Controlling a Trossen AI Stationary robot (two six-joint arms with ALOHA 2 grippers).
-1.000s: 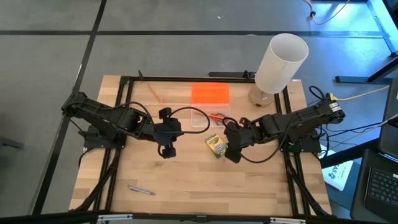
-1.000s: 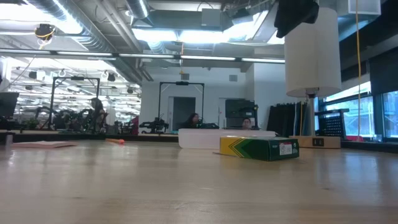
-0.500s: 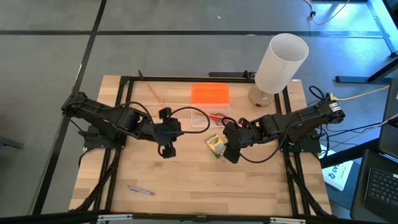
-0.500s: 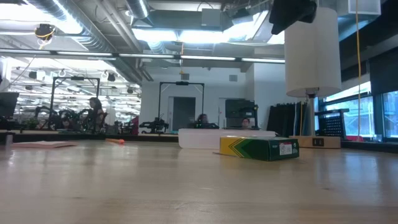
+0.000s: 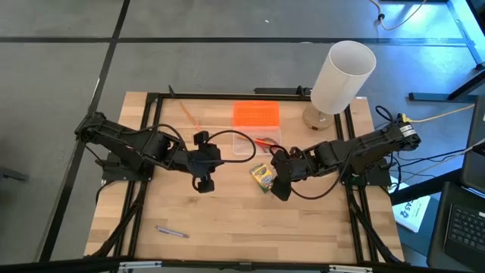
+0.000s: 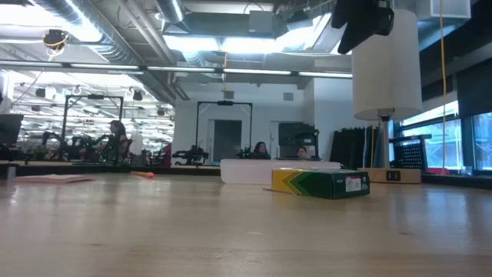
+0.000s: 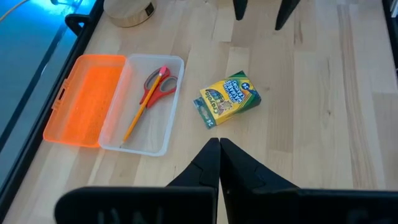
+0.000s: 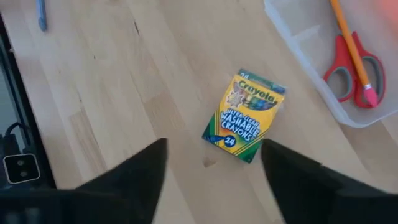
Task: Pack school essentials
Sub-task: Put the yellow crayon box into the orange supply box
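The yellow-green crayon box lies flat on the table; it also shows in the right wrist view, the left wrist view and the low view. My right gripper hangs open just to its right and above it, touching nothing. My left gripper is shut and empty, left of the middle. The red-handled scissors and an orange pencil lie in the clear tray. A second pencil and the purple pen lie on the table.
The tray's orange lid lies open on its far side. A tall white cylinder stands at the far right on a round base. A black frame runs around the tabletop. Bare wood lies toward the near edge.
My right gripper has crept a little toward the table's left, closer to the crayon box, and a little lower. The crayon box has stayed where it was.
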